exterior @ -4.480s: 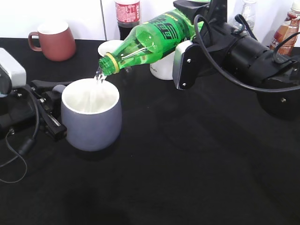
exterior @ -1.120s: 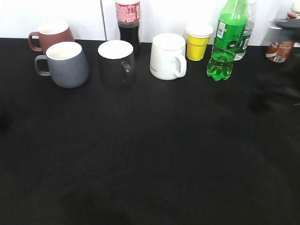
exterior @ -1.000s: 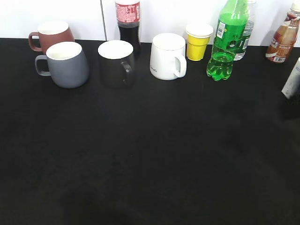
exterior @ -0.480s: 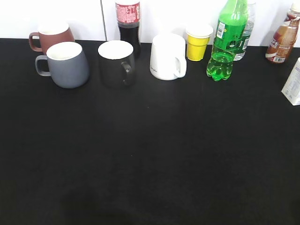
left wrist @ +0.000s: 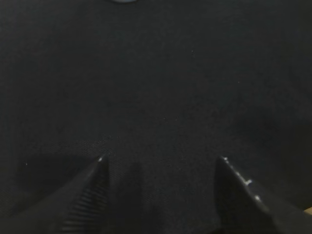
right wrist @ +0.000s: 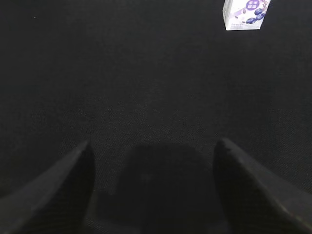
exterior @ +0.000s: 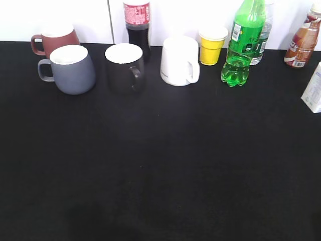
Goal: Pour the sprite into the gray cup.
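Both tools are spread apart and empty: the left tool and right tool each hang over bare black surface, outside the exterior view. The sprite stands upright at the back right, just beside a yellow cup; the gray cup sits far left, crowding the brownish-red mug. Likely risks: toppling the tall bottle, or nudging the neighbouring black mug.

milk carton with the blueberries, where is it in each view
Exterior: the carton stands at the right edge, partly cut off, in front of the brown bottle.
Left wrist: not in it.
Right wrist: top right, beyond the open right claw.
Shared landmark: the black tabletop.
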Tool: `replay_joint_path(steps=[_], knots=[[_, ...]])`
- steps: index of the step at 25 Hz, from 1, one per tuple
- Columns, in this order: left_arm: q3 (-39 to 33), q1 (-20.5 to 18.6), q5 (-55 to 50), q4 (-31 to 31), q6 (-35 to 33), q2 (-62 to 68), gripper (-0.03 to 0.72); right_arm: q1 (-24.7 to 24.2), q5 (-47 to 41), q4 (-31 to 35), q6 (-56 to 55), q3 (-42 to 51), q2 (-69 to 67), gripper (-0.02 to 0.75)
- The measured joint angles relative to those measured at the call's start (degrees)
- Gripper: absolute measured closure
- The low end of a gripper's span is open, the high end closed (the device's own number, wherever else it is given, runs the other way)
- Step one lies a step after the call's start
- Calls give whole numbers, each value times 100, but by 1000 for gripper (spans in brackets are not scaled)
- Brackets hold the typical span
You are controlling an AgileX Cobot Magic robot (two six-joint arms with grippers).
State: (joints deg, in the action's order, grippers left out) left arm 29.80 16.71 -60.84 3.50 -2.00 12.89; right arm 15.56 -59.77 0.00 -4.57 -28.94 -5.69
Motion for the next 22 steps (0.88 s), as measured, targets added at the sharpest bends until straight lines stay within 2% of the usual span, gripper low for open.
replay_joint_path(steps=[5,6,7,10,12,15,18,22], knots=[[0,-18,5,0,0,-6,230,0,4,0,0,0,0,163],[0,-131,10,0,0,-60,230,-29,4,0,0,0,0,163],[0,-308,6,0,0,-179,232,-224,4,34,0,0,0,163],[0,-1006,6,0,0,-636,268,-1231,4,0,0,0,79,163],[0,-1335,6,0,0,-898,281,-1665,4,0,-5,0,453,164],[0,-1433,14,0,0,-1303,288,-1744,4,0,-5,0,600,164],[-13,-1433,9,0,0,-1330,324,-1744,4,45,-5,0,616,164],[-18,-1433,9,0,0,-1330,335,-1744,4,46,-5,0,616,164]])
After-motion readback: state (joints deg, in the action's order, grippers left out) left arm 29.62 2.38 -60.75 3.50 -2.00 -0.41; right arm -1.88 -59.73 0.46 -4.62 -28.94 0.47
